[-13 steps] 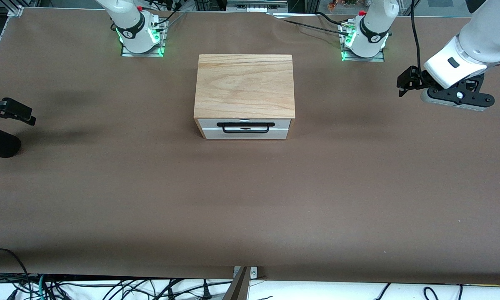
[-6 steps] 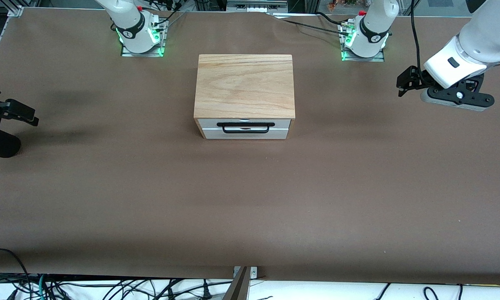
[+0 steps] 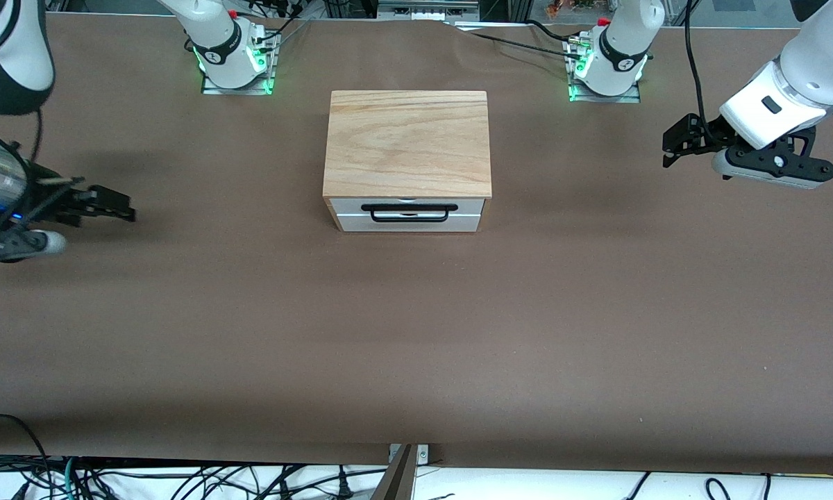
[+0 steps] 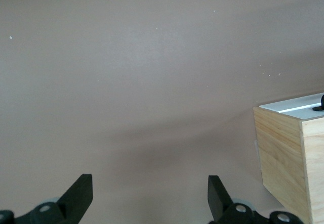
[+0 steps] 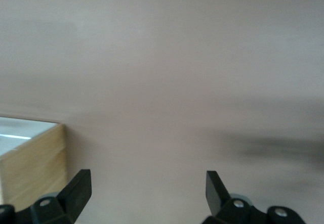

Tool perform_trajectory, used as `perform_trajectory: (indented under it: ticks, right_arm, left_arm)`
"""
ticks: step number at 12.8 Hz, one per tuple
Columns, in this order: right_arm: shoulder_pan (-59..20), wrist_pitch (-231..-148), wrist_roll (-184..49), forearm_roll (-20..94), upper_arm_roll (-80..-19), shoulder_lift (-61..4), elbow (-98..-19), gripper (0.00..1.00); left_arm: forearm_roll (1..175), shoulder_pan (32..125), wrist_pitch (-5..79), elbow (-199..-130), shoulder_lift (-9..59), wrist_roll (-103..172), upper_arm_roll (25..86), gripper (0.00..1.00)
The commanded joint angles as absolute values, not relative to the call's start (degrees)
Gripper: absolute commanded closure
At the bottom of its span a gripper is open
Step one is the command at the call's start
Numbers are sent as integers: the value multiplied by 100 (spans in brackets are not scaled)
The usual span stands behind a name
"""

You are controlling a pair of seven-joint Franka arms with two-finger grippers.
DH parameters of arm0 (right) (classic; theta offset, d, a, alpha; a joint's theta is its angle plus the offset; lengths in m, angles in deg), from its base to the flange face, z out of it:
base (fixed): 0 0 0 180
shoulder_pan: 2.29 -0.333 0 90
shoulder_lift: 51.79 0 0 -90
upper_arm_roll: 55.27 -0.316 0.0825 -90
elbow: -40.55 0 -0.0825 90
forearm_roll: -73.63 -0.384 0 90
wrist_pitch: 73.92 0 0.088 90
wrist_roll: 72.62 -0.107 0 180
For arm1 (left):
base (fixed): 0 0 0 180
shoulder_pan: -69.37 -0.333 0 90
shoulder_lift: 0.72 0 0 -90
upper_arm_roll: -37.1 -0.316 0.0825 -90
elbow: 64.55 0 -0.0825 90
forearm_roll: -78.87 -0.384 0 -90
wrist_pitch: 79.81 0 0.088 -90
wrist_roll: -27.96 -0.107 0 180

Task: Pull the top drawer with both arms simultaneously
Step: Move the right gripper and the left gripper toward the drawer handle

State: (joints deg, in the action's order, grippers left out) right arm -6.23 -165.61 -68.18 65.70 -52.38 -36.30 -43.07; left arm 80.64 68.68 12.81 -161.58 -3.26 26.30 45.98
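Observation:
The cabinet [image 3: 407,142] stands mid-table under its pale wood top. The top drawer [image 3: 347,206] is shut, and its white front with the black wire loop handle [image 3: 408,207] faces the front camera. My left gripper [image 3: 668,147] is open and empty over the table toward the left arm's end, well apart from the cabinet. My right gripper [image 3: 120,207] is open and empty over the table toward the right arm's end, also apart. The left wrist view shows open fingers [image 4: 81,193] and the cabinet's side [image 4: 281,153]. The right wrist view shows open fingers [image 5: 215,188] and the cabinet's side [image 5: 35,168].
The brown table [image 3: 416,333] carries the cabinet and, at the right arm's end, a black cylindrical object. The arm bases [image 3: 230,59] [image 3: 605,66] stand farther from the front camera than the cabinet. Loose cables [image 3: 180,479] hang below the table's near edge.
My right gripper has swung in from the table's end toward the cabinet. My left arm has shifted only slightly. The drawer has not moved.

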Motion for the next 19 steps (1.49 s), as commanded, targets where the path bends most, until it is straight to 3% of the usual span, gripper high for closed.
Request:
perform_trajectory:
  ticks: [1,5,7,10,12,15,19]
  right_arm:
    - [-528,-16550,-6813,5426,-5237,-3238,-4312,0]
    - [-519,-16882,-6753,3228,-5228,-2824,-4697,0]
    - [-528,-17155,-6211,2524,-5237,-2780,-5127,0]
    - [-580,-17244,-4911,916,-5237,-2587,-5918,0]
    - [-764,-17271,-3874,-15,-5246,-2368,-6349,0]
    - [-1229,-17288,-2843,-1238,-5246,-2060,-6728,0]
    - [-1678,-17368,-1877,-1813,-5246,-1796,-6861,0]
  left_arm:
    - [7923,6832,1195,-16071,-327,2541,4641,0]
    - [8010,6928,941,-16036,31,2559,4641,0]
    - [8866,6929,861,-16036,216,2550,4632,0]
    - [10676,6928,905,-15975,1120,2541,4632,0]
    - [11688,7051,957,-15519,1910,2515,4667,0]
    - [13094,7516,1790,-15447,2580,1833,4720,0]
    - [15249,7895,2135,-15490,3669,-415,4720,0]
